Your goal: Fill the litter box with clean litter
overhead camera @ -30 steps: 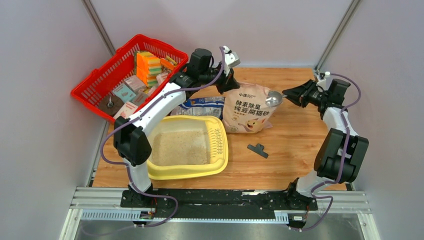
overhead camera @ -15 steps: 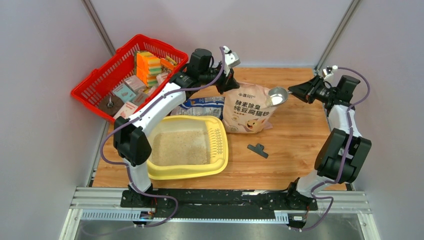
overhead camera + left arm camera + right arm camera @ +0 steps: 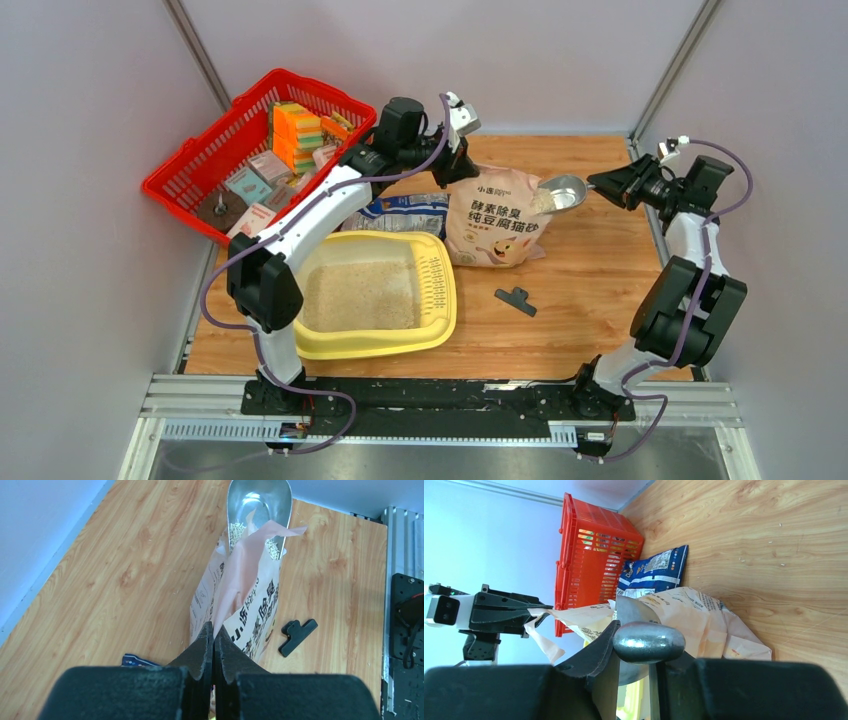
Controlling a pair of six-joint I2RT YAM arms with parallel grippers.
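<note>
Your R gripper (image 3: 600, 184) grips the scoop (image 3: 560, 192), w/ litter (image 3: 543, 201) in it. L gripper (image 3: 458, 170) pinches the bag (image 3: 500, 228) top. Hold scoop flat & go slow to the yellow box (image 3: 370, 346), left of bag.

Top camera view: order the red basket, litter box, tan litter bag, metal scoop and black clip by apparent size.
1-2. red mesh basket and litter box: too close to rank.
3. tan litter bag
4. metal scoop
5. black clip

Tan bag (image 3: 497, 228) between scoop (image 3: 558, 193) and litter box (image 3: 380, 345)
</note>
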